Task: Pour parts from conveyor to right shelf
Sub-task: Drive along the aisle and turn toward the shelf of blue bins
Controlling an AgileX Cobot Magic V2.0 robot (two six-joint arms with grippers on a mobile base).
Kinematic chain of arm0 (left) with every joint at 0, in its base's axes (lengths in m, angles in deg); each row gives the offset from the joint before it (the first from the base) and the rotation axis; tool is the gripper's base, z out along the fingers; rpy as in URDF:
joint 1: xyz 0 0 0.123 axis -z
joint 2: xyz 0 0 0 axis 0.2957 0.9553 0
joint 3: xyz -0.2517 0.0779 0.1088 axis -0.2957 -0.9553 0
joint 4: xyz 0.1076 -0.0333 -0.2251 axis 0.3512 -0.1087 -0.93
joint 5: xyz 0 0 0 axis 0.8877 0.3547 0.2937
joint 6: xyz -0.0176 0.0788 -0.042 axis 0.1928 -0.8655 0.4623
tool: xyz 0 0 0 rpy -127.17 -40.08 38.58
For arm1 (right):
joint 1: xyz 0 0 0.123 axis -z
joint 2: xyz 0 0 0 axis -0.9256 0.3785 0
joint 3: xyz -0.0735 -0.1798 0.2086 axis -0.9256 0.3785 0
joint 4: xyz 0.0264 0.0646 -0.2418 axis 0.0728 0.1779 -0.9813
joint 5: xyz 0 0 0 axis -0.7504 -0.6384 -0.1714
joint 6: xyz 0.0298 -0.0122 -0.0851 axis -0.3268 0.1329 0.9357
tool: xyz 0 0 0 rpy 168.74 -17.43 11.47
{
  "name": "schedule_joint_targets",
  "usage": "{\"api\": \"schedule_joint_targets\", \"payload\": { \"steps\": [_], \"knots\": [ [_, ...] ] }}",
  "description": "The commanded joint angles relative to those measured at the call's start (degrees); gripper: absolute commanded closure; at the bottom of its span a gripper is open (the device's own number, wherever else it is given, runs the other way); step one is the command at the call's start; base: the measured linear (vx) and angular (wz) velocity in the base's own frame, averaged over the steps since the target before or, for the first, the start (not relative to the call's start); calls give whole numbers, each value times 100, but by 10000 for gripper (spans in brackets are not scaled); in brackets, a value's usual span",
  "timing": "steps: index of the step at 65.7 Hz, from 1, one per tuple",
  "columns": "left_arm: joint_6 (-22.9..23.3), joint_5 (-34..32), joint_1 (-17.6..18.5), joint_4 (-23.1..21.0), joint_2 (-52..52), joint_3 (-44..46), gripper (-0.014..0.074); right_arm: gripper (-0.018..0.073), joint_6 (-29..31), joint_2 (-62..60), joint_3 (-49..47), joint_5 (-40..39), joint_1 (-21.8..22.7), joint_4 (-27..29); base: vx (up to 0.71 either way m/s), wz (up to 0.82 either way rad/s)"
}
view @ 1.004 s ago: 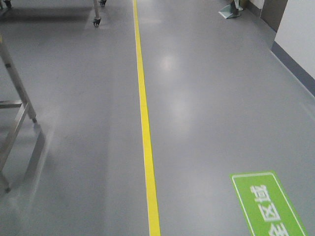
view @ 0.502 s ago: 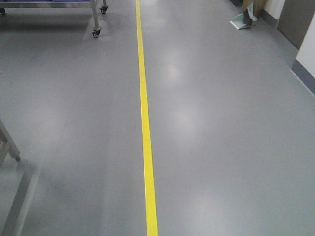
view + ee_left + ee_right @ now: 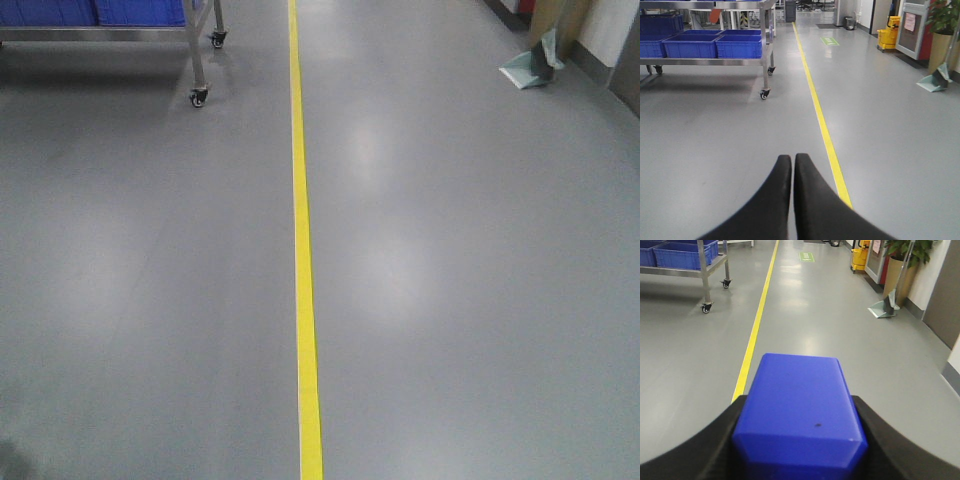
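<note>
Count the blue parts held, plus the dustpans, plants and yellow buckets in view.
blue part, held: 1
dustpan: 1
plant: 1
yellow bucket: 1
Total: 4

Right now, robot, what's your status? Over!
Left gripper shut, empty. Right gripper shut on blue part. Wheeled rack with blue bins ahead-left; path along yellow line open.
</note>
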Motion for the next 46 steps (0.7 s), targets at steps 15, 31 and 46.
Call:
{"api": "schedule_joint_targets", "payload": {
  "steps": [15,31,46],
  "knots": [
    [49,-450,28,-45,-60,110,603,564,44,64,-172,-464,17,31,86,17],
    [49,-450,28,-45,-60,110,603,564,44,64,-172,-464,17,30,87,25],
    [49,-450,28,-45,-60,110,603,564,44,64,-172,-464,17,30,84,32]
  ]
}}
